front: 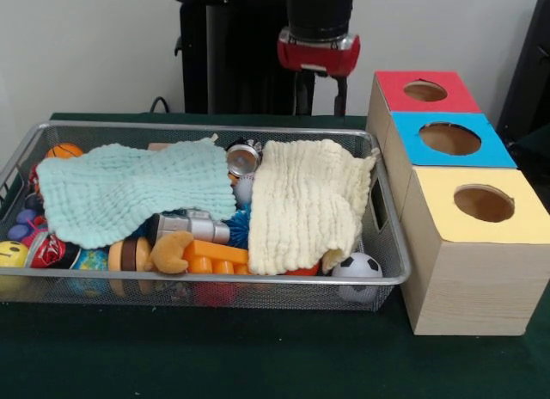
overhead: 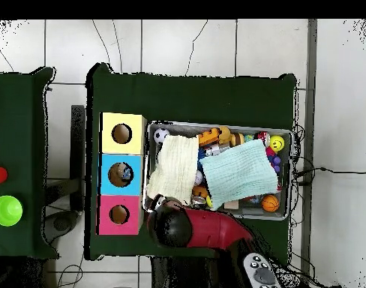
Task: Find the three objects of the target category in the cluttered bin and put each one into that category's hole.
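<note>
Gripper (front: 341,96) raised behind the far rim of the wire-mesh bin (front: 215,280), near the red-topped box (front: 427,90); fingers spread wide. Presumably moving clear for searching. Clear plastic lumps not visible, probably hidden under the mint cloth (front: 129,191) and cream cloth (front: 308,201). Blue-topped hole (front: 449,138) just right of bin. No legible writing.

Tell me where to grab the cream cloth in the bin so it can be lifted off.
Pinch the cream cloth from above at its raised, wrinkled middle. It lies draped over the clutter in the bin, so the folds give something to pinch; its edges hang low against the toys.
</note>
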Controlling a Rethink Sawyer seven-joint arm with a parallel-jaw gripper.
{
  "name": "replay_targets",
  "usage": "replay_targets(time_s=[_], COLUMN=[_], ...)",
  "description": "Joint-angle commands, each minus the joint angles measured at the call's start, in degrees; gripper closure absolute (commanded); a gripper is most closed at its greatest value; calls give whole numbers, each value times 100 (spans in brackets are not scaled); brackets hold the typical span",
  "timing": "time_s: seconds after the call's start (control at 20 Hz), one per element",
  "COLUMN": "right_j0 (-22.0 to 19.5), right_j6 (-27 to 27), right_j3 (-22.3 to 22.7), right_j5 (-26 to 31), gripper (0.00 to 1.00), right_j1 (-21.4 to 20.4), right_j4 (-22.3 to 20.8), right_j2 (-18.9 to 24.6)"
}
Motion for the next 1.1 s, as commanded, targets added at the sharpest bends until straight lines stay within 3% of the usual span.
replay_targets(time_s=[0.05, 0.25, 0.65, 1.1], right_j0=[-411, -629, -1261, -1340], right_j6=[-425, -541, -1004, -724], right_j3=[49, -99, -724, -1240], right_j5=[1261, 1322, 939, 774], gripper=[0, 0, 0, 0], right_j1=[-1004, -876, 18, 434], right_j4=[178, -30, -1077, -2016], right_j2=[759, 831, 671, 503])
